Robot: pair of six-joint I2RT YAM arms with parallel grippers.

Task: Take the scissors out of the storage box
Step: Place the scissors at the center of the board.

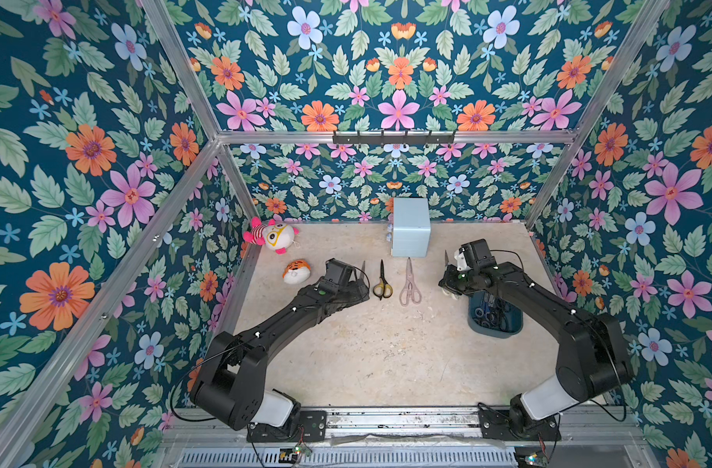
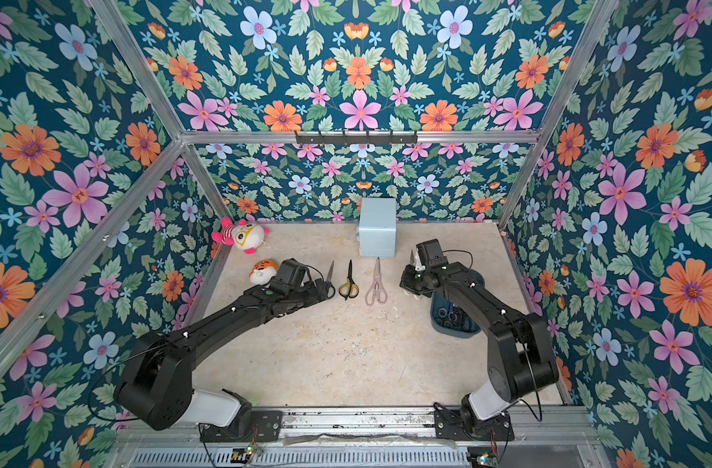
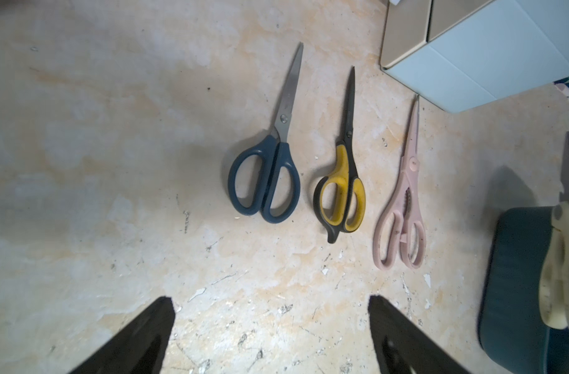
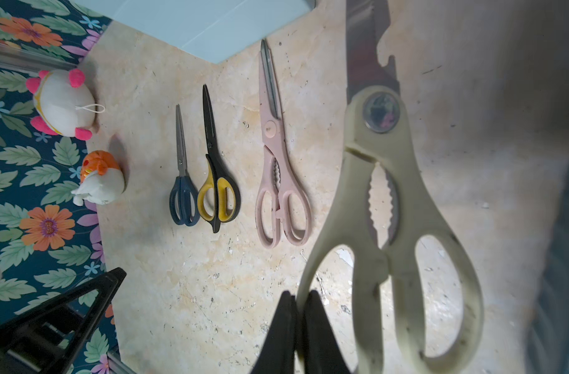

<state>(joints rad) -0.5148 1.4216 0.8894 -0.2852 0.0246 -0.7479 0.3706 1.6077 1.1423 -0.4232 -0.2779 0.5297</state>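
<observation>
Though partly hidden under the right arm (image 1: 548,300), near right: storage box (image 1: 493,334) holding dark scissors (image 1: 493,314) (count unclear). At its far end, right gripper (image 4: 297,296) pinched on a handle loop of cream shears (image 4: 351,194). Leftward, left gripper (image 3: 270,299) spread, empty. Farther, rowed on the table (image 1: 386,356): dark blue scissors (image 3: 278,162), yellow-and-black scissors (image 3: 343,162), pink shears (image 3: 409,181).

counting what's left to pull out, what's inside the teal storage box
Inside the storage box lies a tangle of dark scissors with black and blue handle loops. The right arm covers its far end, so the blades and the exact count are hidden.
</observation>
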